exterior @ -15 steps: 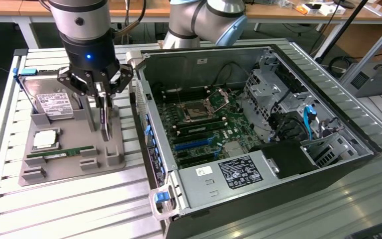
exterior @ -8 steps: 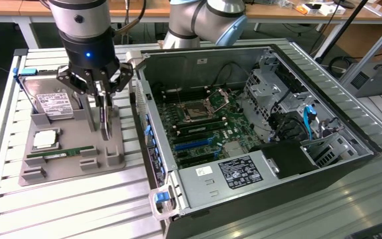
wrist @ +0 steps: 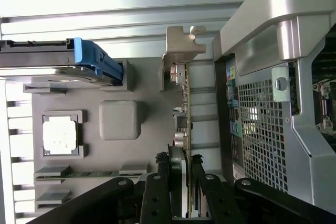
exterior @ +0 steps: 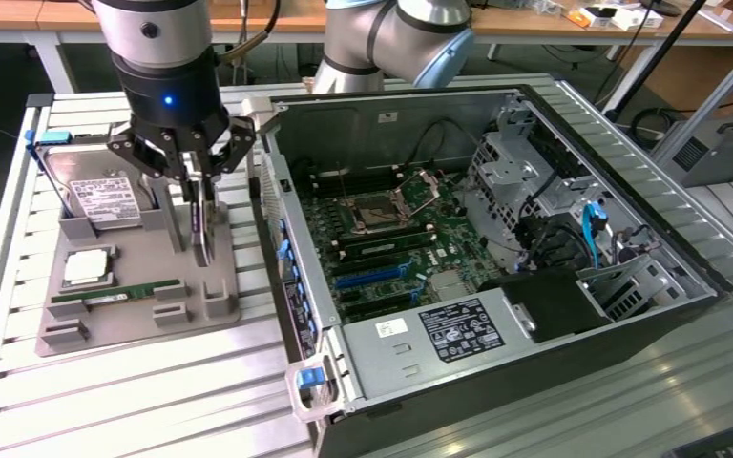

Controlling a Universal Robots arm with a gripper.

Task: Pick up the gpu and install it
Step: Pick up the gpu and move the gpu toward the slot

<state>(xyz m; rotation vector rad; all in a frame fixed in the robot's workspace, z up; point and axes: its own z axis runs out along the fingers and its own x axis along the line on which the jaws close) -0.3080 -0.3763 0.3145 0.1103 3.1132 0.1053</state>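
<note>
Grey fixture tray on the slatted tabletop lies below the gpu, which is held upright in the air beside the open computer case. The hand is directly above the card, its fingers set narrow and clamped against the card's two faces. The lower edge is clear of the tray. The hard drive and memory stick lie on the same tray.

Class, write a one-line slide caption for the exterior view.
The gripper clamps the gpu, upright above the grey tray, beside the open computer case.
</note>
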